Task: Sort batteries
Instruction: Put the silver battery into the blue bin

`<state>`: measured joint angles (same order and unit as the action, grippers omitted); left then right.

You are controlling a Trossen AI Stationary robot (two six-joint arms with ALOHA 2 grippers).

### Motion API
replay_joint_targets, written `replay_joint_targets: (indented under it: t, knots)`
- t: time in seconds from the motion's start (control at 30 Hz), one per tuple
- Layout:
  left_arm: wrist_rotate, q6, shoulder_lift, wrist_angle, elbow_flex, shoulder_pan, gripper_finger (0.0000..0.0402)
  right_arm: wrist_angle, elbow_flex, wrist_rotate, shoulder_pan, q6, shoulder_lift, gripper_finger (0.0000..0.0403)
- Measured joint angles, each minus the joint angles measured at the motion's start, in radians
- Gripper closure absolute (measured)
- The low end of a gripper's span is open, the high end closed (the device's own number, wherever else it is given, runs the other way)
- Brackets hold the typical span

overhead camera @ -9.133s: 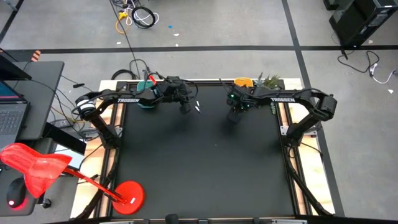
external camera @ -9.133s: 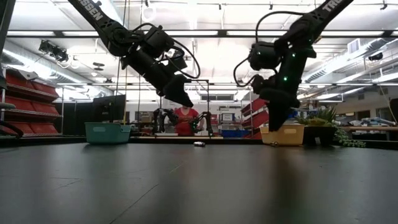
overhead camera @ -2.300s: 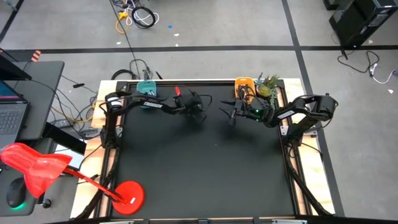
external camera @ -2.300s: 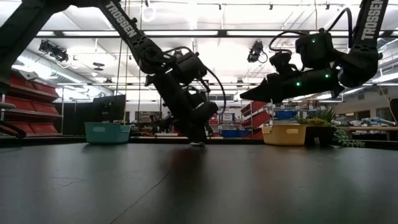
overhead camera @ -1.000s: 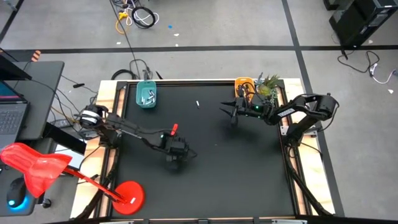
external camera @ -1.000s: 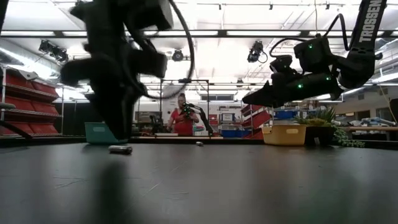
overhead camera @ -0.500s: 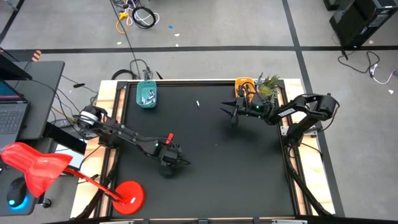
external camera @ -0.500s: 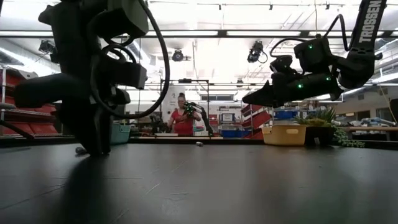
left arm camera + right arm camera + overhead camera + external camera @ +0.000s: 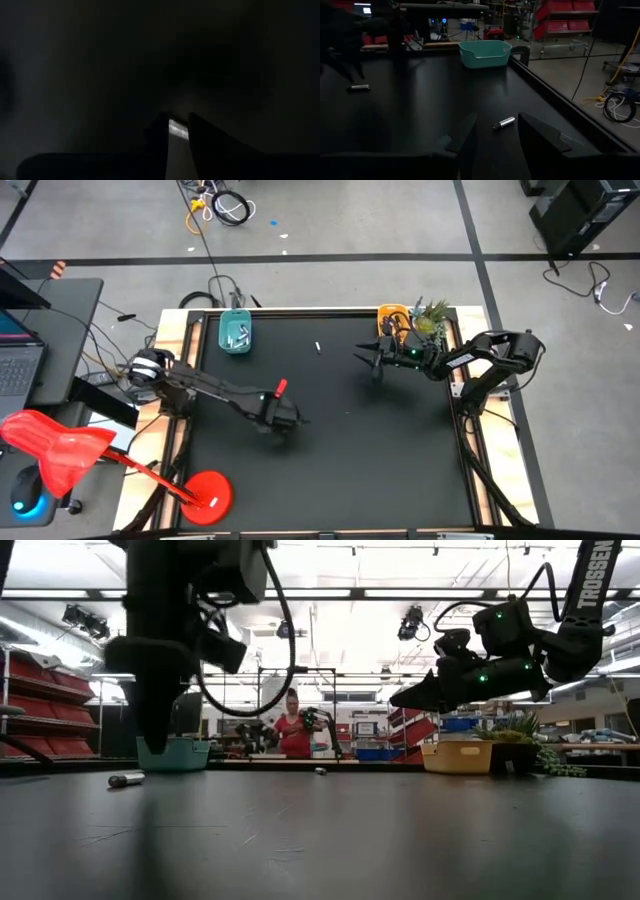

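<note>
Left end effector [image 9: 284, 418] is out over the middle-left of the worktop [image 9: 340, 460], low to the surface, arm stretched in from the left edge. I can't tell if it's open or gripping. Its wrist view is nearly black, with only a silvery sliver [image 9: 177, 130] just ahead of it. In the low view that arm fills the foreground and covers part of the teal tray [image 9: 190, 753]. A loose battery [image 9: 127, 779] lies flat on the worktop just beside it, and I can't tell whether they touch. Right end effector [image 9: 362, 355] hangs clear above the worktop at the far right, fingers well apart with nothing in them, pointed across toward the teal tray. A second battery [image 9: 318, 347] lies flat on the worktop ahead of it, between the two trays and apart from both. Teal tray sits at the far-left corner with pale batteries in it [image 9: 238, 333]. Yellow tray [image 9: 392, 313] is at the far-right corner, and a small plant [image 9: 432, 312] is just beside it. A person [image 9: 295, 730] stands in the room beyond the worktop, well clear of both arms.
</note>
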<state>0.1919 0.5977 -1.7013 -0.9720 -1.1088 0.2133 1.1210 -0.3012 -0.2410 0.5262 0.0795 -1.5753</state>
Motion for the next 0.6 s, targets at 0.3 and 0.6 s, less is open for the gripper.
replay_joint_targets:
  t: [0.3, 0.6]
  knots:
    - [-0.093, 0.500, 0.005, -0.020, 0.002, -0.020, 0.0274, 0.027, 0.000, -0.021, 0.000, 0.027, 0.000, 0.0251]
    - [-0.048, 0.792, -0.011, 0.020, 0.002, 0.010, 0.0167, 0.087, 0.000, -0.168, 0.023, 0.032, 0.000, 0.0251]
